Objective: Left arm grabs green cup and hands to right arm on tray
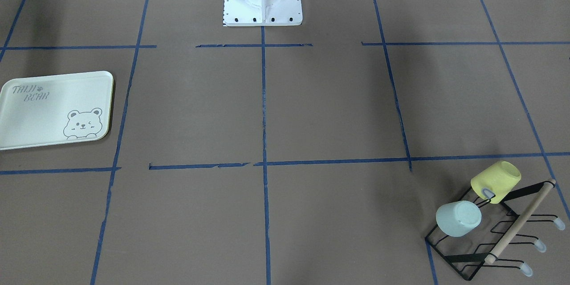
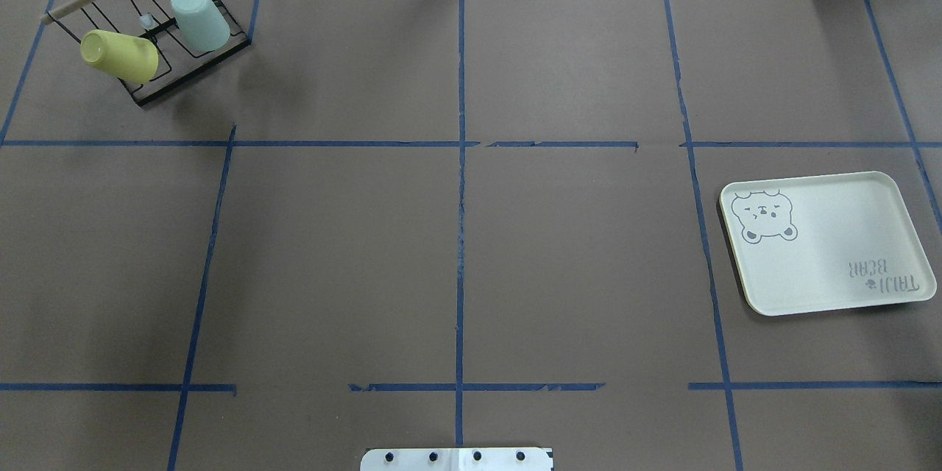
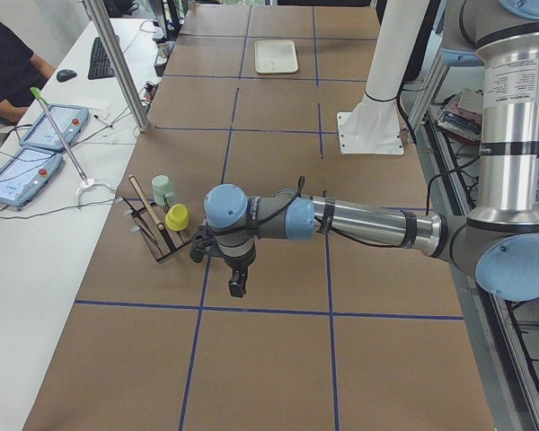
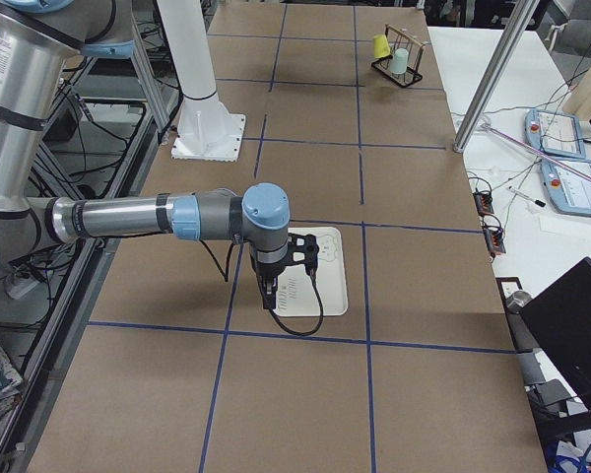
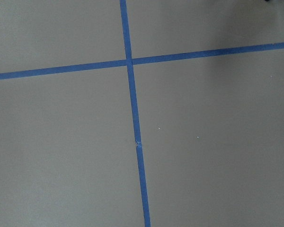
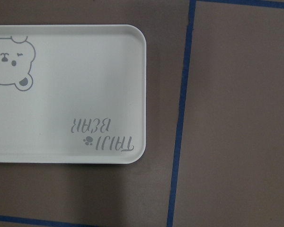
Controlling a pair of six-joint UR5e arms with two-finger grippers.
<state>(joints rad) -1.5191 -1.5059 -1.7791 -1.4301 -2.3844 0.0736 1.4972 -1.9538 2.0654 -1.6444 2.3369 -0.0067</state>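
Left arm (image 3: 368, 224) stretched low over counter (image 2: 456, 272). Its end effector (image 3: 238, 285) points down above blue tape (image 5: 129, 60) cross. Seen only from side, so cannot tell finger spread.
Right arm (image 4: 128, 217) reaches out likewise, end effector (image 4: 269, 296) hanging over tray (image 2: 846, 250). Fingers too small, cannot tell either.
Tray cut off at frame edge in front view.
Farthest, at counter's far left corner: green cup (image 2: 200, 18) tilted on black wire rack (image 2: 193, 73), just beside yellow cup (image 2: 120, 56). Prongs inside cups hidden.
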